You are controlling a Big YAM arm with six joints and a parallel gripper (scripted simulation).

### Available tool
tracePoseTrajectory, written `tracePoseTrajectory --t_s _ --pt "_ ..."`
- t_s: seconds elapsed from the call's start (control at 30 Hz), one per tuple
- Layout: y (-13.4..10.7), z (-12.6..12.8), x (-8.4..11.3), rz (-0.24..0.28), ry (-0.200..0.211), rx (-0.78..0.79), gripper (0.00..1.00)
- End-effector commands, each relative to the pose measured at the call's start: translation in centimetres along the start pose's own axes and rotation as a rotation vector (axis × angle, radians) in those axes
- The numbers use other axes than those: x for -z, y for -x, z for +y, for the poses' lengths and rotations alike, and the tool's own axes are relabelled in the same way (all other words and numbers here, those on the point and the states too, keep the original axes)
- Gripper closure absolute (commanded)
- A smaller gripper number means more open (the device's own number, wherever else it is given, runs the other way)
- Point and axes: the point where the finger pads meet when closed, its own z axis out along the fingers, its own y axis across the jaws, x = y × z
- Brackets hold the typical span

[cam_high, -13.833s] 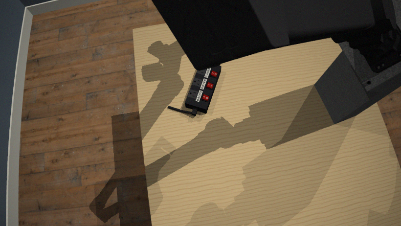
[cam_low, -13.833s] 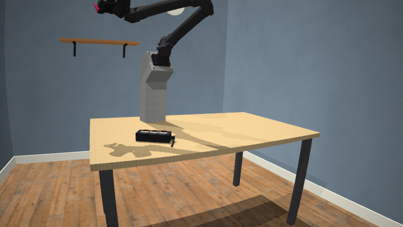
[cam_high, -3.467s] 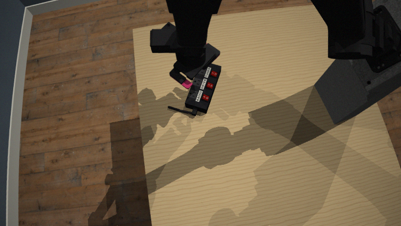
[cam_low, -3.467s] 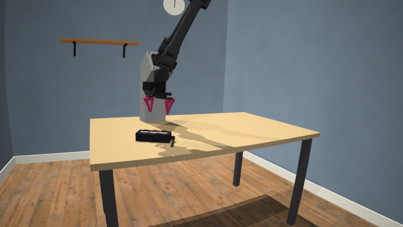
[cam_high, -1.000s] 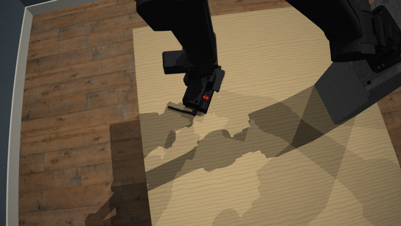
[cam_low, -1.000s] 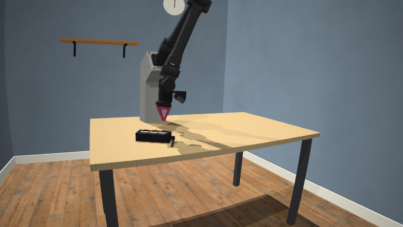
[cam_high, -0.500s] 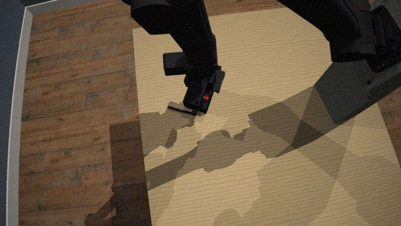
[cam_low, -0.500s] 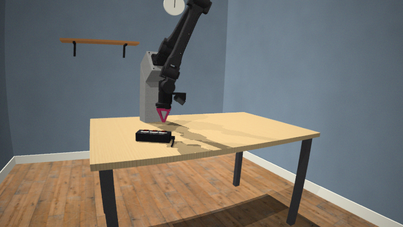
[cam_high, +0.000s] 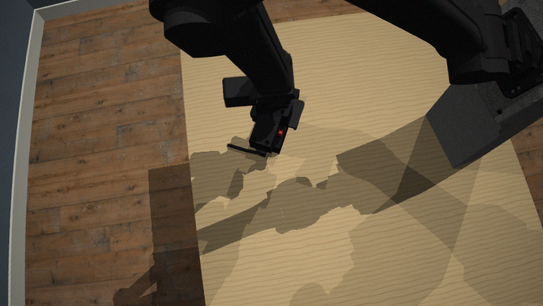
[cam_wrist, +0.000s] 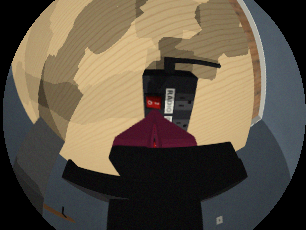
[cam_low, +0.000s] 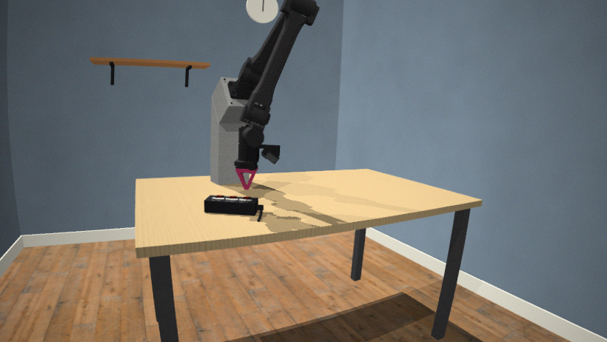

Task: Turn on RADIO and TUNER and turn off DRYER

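Three red switches top the power strip (cam_low: 230, 206) (cam_wrist: 186, 80), which lies flat near the long front edge of the table (cam_high: 383, 262) (cam_low: 169, 225) (cam_wrist: 95, 115); the claw (cam_low: 246, 188) (cam_wrist: 154, 114) hovers above with fingertips together, gripping nothing, presumably so that the narrow tip can press one rocker

Above the power strip (cam_low: 230, 205) (cam_wrist: 150, 82) the air is open, with the closed gripper (cam_low: 246, 188) (cam_wrist: 154, 114) overhead, apart from it; the tabletop right beside the strip's long sides bears no object; a short black cord (cam_high: 246, 150) (cam_low: 260, 215) (cam_wrist: 196, 62) juts from the strip's end, in the way of a low pass there; behind the strip, the tabletop is open, the grey pedestal (cam_high: 461, 129) (cam_low: 217, 148) well away.
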Motion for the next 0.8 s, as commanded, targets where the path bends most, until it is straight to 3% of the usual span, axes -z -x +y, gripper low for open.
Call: tracePoseTrajectory --t_s 0.0,0.77 --pt "-0.2 -0.9 -0.3 -0.002 -0.022 -0.013 1.0" --pt "0.3 -0.6 -2.1 -0.01 -0.016 -0.006 1.0"
